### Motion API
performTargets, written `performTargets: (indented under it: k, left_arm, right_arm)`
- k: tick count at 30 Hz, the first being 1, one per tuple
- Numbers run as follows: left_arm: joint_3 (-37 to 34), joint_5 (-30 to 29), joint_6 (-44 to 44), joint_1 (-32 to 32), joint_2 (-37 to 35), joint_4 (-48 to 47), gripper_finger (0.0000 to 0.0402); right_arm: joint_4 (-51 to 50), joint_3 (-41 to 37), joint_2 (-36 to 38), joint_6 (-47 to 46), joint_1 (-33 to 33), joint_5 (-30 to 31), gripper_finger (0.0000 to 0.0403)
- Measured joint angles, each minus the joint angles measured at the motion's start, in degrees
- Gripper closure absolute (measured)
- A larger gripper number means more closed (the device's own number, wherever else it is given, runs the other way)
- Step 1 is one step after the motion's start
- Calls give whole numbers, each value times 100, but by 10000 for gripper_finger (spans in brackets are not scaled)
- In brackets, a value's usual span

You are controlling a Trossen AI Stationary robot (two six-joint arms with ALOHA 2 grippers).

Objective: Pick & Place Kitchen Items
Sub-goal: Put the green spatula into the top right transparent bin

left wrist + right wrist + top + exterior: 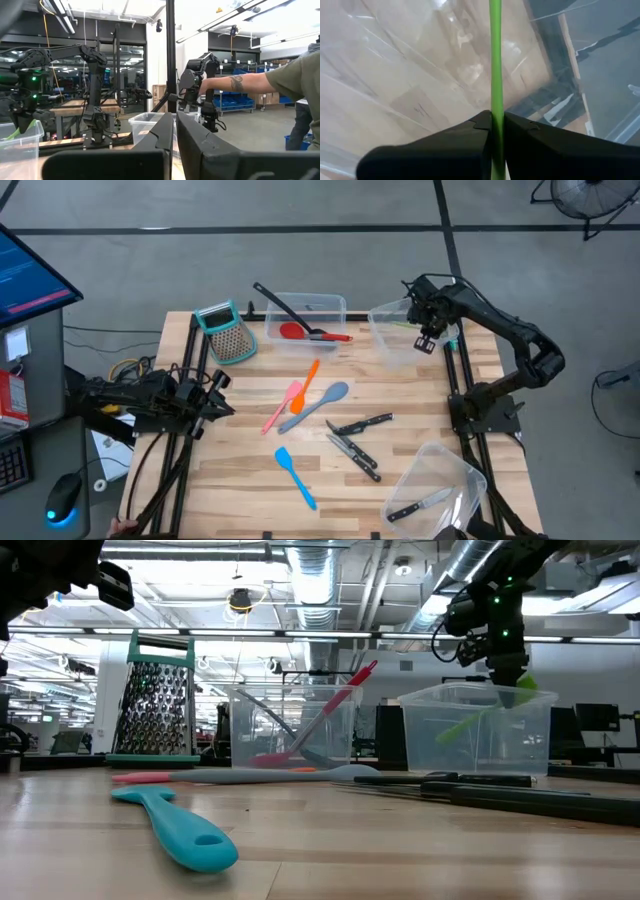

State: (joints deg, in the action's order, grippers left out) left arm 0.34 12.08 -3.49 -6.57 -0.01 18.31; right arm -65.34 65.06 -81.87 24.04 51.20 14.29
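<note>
My right gripper [428,340] hangs over the clear bin [392,332] at the table's far right, shut on a green utensil [466,725] that slants down inside the bin. On the table lie an orange spatula [309,378], a pink one [282,408], a grey-blue spoon [322,402], a blue spatula [296,476] and black-handled knives [355,442]. A red-headed spatula [300,332] and a black ladle [282,305] lean in the far middle bin [330,305]. My left gripper [222,395] waits shut at the table's left edge. My right gripper pinches the green utensil's thin shaft [495,107] between its two fingers. The fingers come from above, pointing steeply down. The utensil runs on past the fingertips and slants down into the bin [478,730]; a green end [527,686] shows beside the gripper.
A teal-framed grater [228,332] stands at the far left. A tilted clear bin [440,480] with a knife [420,505] in it sits at the near right corner. Beyond the table a person's arm [250,80] shows in the left wrist view.
</note>
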Motion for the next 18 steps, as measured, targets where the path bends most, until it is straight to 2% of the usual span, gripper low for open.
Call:
performTargets:
  k: [7,18]
  left_arm:
    - [0,0,0,0,0,0,393]
    - [0,0,0,0,0,0,393]
  right_arm:
    - [139,0,0,-123,115,-241,386]
    - [212,0,0,-313,100,-228,345]
